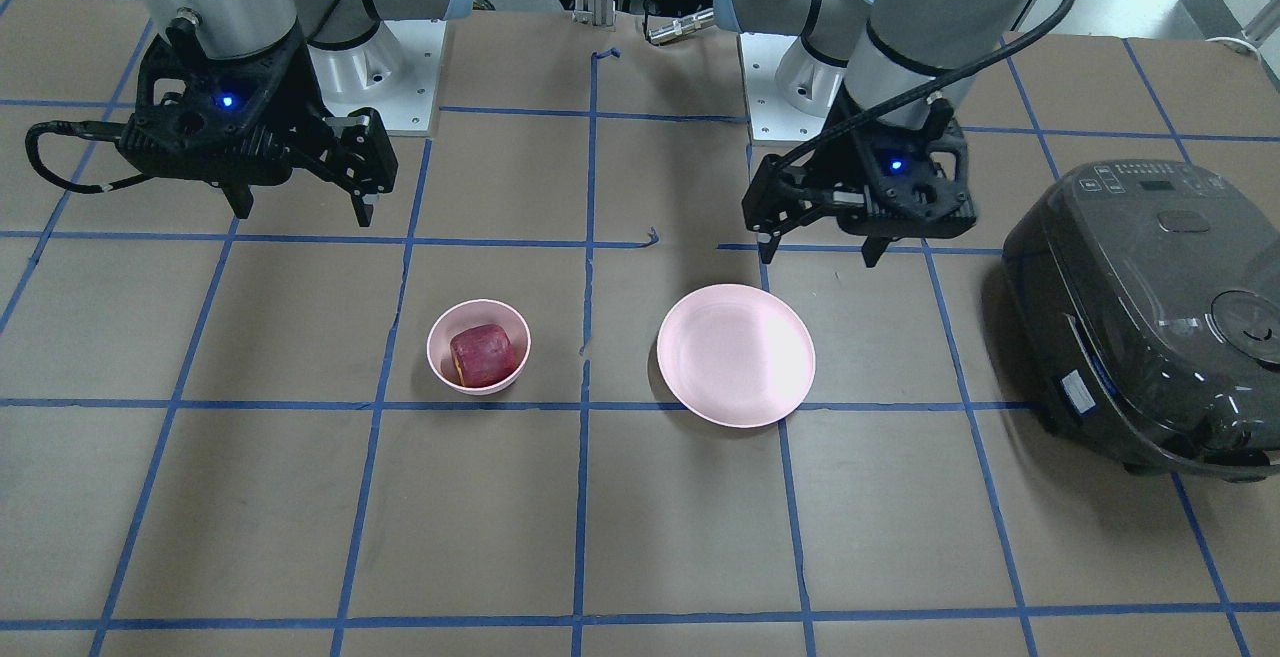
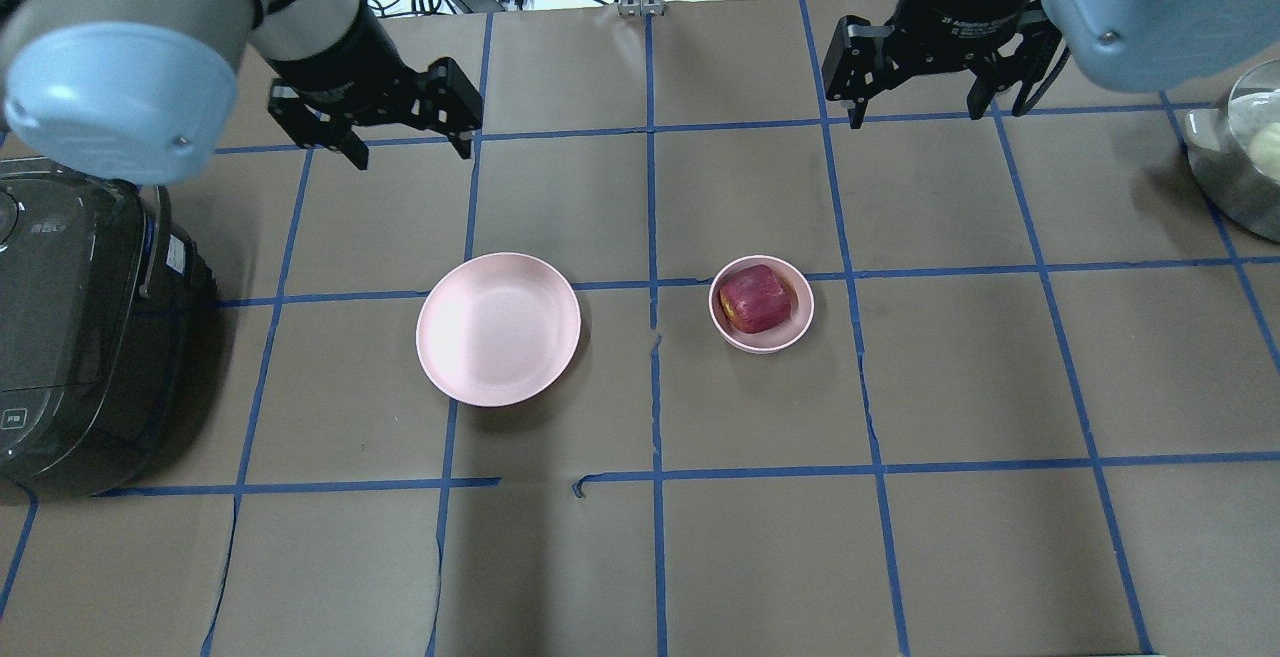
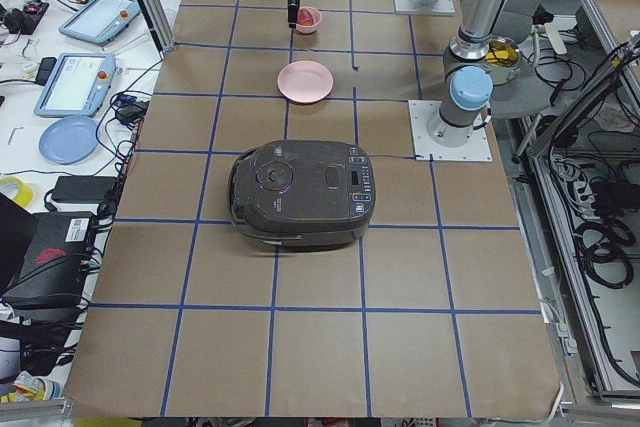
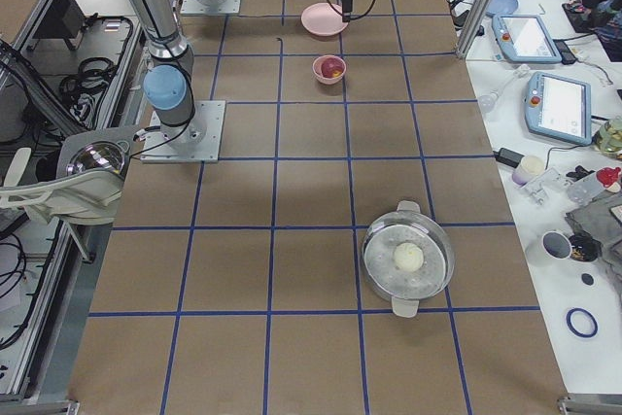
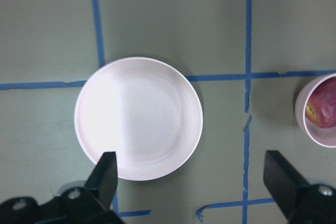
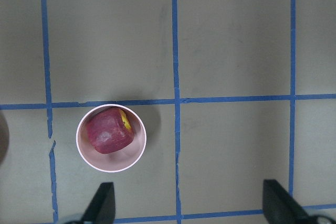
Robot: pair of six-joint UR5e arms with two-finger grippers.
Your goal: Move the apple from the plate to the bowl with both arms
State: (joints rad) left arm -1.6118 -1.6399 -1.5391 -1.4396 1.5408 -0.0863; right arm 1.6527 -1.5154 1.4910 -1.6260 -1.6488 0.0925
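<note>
The dark red apple (image 1: 480, 355) lies in the small pink bowl (image 1: 478, 312), yellow patch to one side; they also show in the overhead view as apple (image 2: 757, 299) and bowl (image 2: 770, 342). The flat pink plate (image 1: 735, 355) (image 2: 498, 329) is bare, about one grid square from the bowl. My left gripper (image 1: 818, 255) (image 2: 410, 155) is open and empty, raised beyond the plate. My right gripper (image 1: 304, 215) (image 2: 916, 117) is open and empty, raised beyond the bowl. The left wrist view shows the plate (image 5: 138, 118); the right wrist view shows the apple (image 6: 107, 132) in the bowl (image 6: 134, 150).
A dark rice cooker (image 1: 1150, 317) (image 2: 80, 327) stands at the table's end on my left, near the plate. A metal pot (image 2: 1240, 157) (image 4: 408, 259) holding a white ball stands at the end on my right. Blue tape lines grid the brown table.
</note>
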